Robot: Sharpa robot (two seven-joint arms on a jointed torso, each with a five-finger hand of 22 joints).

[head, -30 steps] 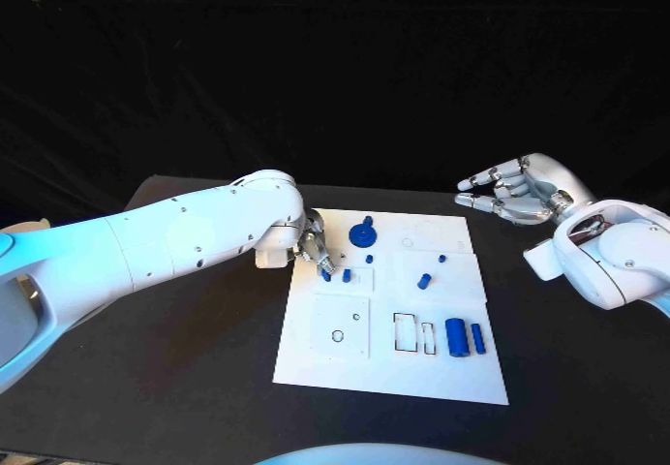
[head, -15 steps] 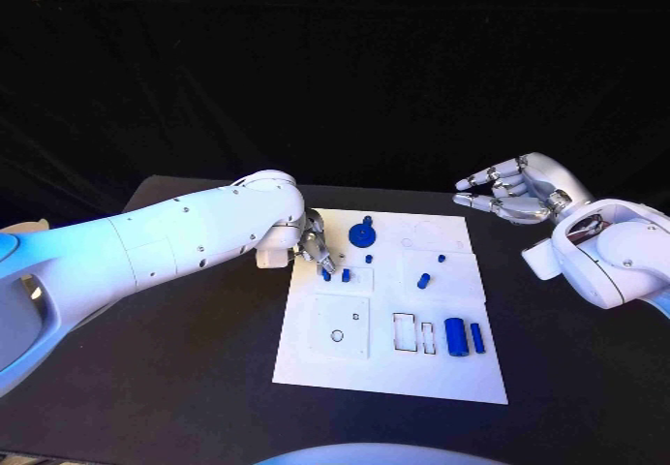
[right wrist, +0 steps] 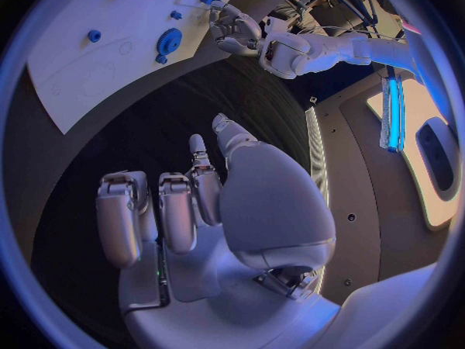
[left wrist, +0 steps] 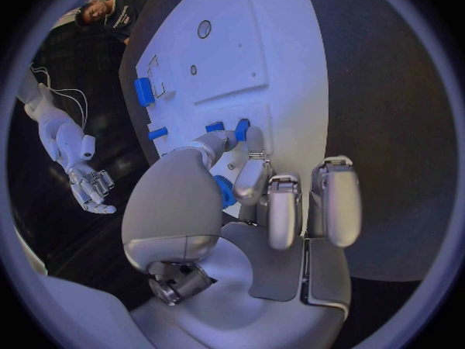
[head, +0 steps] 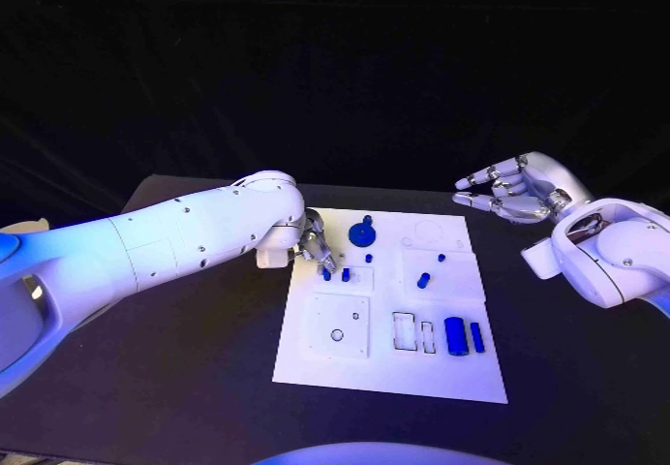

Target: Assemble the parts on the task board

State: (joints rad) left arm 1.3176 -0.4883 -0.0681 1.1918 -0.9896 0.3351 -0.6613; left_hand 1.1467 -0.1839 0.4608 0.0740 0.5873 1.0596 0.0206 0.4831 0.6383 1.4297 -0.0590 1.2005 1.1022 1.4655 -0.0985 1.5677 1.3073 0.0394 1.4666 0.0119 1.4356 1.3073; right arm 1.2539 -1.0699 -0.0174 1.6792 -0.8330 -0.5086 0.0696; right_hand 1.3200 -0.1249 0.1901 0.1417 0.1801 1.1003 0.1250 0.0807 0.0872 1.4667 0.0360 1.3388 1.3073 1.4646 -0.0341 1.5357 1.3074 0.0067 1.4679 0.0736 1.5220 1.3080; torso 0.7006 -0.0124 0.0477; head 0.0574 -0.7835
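Evidently the job is only partly done: the left robot hand (head: pixel 310 248) pinches a small blue peg (head: pixel 327 274) at the task board (head: pixel 350 373)'s left side; a second peg (head: pixel 347 274) stands just beside its fingertips. Further off, a blue gear (head: pixel 363 233), a cylinder (head: pixel 455 337) and a bar (head: pixel 477 337) look unplaced; the right robot hand (head: pixel 511 194) hovers over the bench (head: pixel 167 387), fingers apart, holding nothing.

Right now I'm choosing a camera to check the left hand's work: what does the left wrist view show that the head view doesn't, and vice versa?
Left wrist view alone: the left hand from behind, its fingertips meeting a small blue peg on the task board.

Head view alone: the whole task board, with the blue cylinder and blue bar near its right edge.

Both: the left hand, the board, and the right hand, curled and holding nothing.
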